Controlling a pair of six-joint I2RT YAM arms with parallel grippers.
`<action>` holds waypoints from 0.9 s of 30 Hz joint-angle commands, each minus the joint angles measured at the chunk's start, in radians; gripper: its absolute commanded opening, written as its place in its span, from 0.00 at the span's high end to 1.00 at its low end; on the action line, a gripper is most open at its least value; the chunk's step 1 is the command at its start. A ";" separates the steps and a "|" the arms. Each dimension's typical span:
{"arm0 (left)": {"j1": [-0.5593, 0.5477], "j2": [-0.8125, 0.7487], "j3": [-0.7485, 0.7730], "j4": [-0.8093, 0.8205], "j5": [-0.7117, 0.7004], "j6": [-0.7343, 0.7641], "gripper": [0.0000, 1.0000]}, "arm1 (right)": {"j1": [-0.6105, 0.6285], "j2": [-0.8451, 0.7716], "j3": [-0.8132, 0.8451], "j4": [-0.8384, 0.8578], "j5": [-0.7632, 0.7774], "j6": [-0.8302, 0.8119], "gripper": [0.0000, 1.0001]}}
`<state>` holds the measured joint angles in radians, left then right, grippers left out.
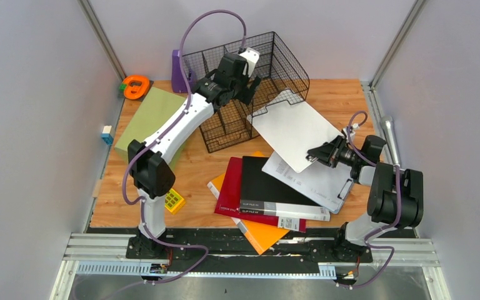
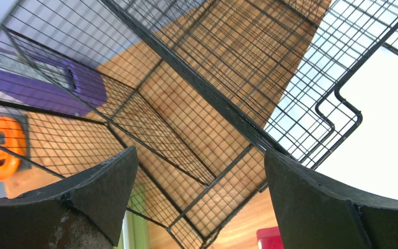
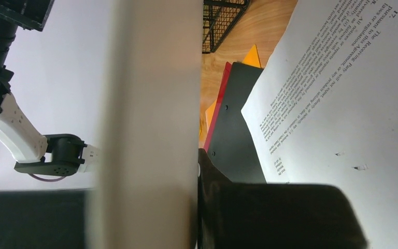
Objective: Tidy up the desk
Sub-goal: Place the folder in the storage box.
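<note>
Right hand (image 1: 314,154) pinches a white sheet (image 1: 294,128), left hand (image 1: 240,90) (gaping) hovers at the basket (image 1: 278,56); desk (image 1: 194,172) runs lengthwise left-right.

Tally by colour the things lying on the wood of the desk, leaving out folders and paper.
Black: 1, wire basket
Purple: 1, block behind the basket
Orange: 1, object in the far left corner
Green: 1, flat box
Yellow: 1, small gridded piece
Total: 5
</note>
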<state>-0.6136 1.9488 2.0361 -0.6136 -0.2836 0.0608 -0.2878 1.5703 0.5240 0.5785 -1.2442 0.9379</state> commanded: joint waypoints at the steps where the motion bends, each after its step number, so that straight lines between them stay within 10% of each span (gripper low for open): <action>1: 0.011 0.043 0.077 0.005 0.068 -0.199 0.00 | 0.053 0.037 0.034 0.209 0.147 0.077 1.00; 27: 0.027 0.124 0.007 0.111 0.308 -0.422 0.15 | 0.269 0.164 0.123 0.324 0.083 0.167 0.71</action>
<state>-0.5121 2.0460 2.0586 -0.6846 -0.1921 -0.2874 -0.1493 1.7329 0.5068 0.6971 -1.0592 1.0573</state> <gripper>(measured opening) 0.848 0.253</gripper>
